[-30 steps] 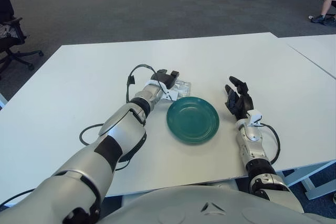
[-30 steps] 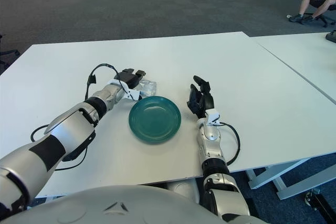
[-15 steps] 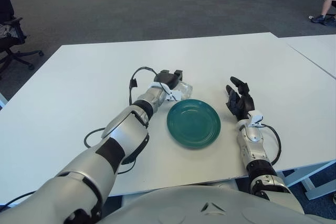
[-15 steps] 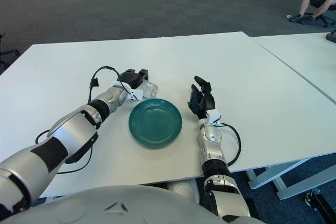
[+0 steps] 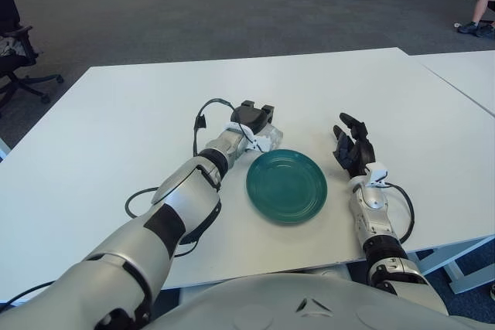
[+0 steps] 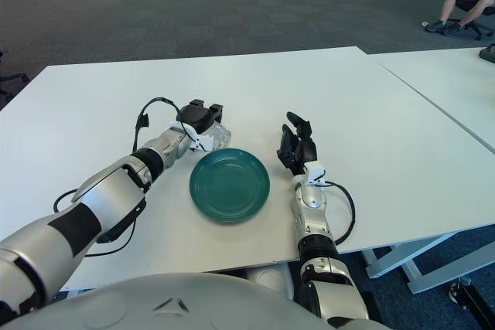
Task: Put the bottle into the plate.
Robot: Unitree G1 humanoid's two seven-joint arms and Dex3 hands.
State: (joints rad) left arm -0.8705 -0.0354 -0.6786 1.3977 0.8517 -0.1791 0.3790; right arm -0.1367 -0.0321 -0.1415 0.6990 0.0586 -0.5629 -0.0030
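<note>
Right now the biggest thing is the white table (image 5: 116, 137), and everything sits on it. Next in size is the robot's left arm, which reaches forward across the table from the near left side. A black cable (image 5: 203, 113) loops up by its wrist.

Near the middle of the table lies the round green plate (image 5: 287, 185). It has nothing in it, so the job is not done yet.

Off to the right of the plate shows the right hand (image 5: 352, 147). Its dark fingers (image 5: 349, 122) are spread and hold nothing. It seems to be waiting out of the way so the plate stays free.

Just past the far left edge of the plate is the left hand (image 5: 251, 121). Its fingers (image 5: 256, 109) are wrapped around the clear plastic bottle (image 5: 264, 137), clamped on it. The bottle is small and see-through, and the hand hides most of it. It is just beside the plate's rim, not in it. I cannot tell if the bottle is off the table or touching it. The hand grips from the side, likely so it can carry the bottle a short way right and set it down in the plate.
</note>
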